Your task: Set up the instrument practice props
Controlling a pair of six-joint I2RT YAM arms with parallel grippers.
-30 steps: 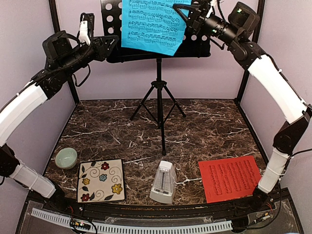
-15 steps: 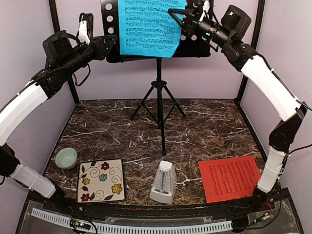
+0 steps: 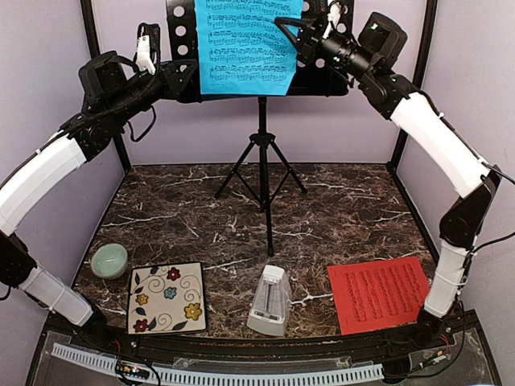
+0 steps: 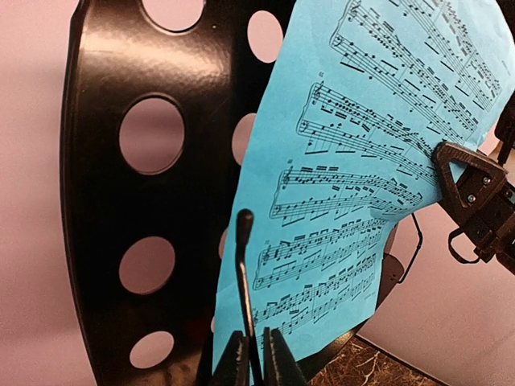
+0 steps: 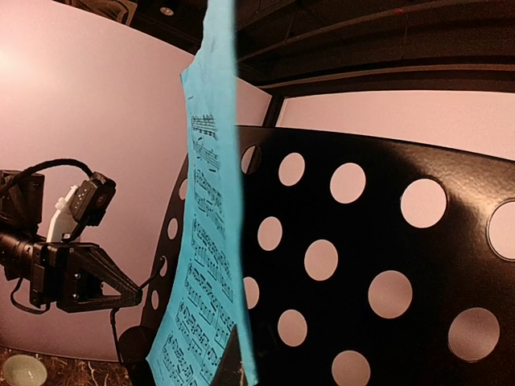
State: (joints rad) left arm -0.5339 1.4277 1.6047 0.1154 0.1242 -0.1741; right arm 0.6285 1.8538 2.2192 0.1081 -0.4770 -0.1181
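Observation:
The black music stand (image 3: 261, 161) stands at the back centre, its perforated desk (image 4: 105, 201) up high. A blue music sheet (image 3: 245, 44) lies against the desk face. My right gripper (image 3: 291, 32) is shut on the sheet's right edge, and the right wrist view shows the sheet (image 5: 201, 241) edge-on beside the desk (image 5: 386, 241). My left gripper (image 4: 249, 362) is at the desk's lower left, its jaws shut on the thin black page-holder wire (image 4: 244, 273) that rises in front of the sheet (image 4: 362, 161). The red music sheet (image 3: 380, 293) and the white metronome (image 3: 269, 301) rest on the table near the front.
A pale green bowl (image 3: 109, 260) and a flower-patterned tile (image 3: 166, 297) sit at the front left. The stand's tripod legs (image 3: 241, 173) spread over the back of the marble table. Purple walls and black frame posts (image 3: 88, 32) close in the sides.
My right gripper moved left and slightly down with the blue sheet, which now hangs straighter on the desk. My left jaws have narrowed onto the page-holder wire.

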